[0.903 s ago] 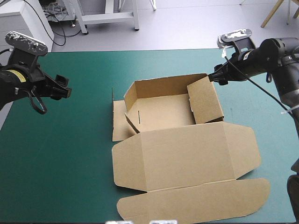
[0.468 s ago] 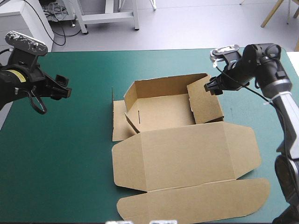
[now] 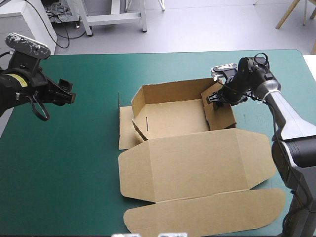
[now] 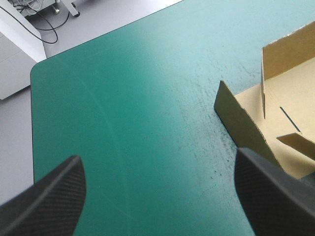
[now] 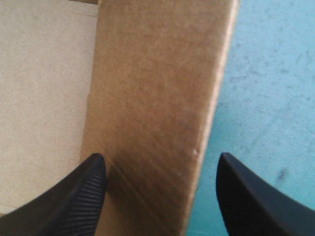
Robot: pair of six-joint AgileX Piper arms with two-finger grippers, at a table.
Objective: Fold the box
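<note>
The box [image 3: 192, 165] looks light, stiff board, best pinched at its right wall [image 3: 220, 112], which the released right claw [image 3: 213, 98] straddles; left claw [image 3: 67, 97] likewise released.

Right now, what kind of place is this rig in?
Probably a robotics lab bench. A table with a teal-green cover carries one half-folded brown box. The left gripper and right gripper are both open, and loose cables lie on the grey floor beyond.
</note>
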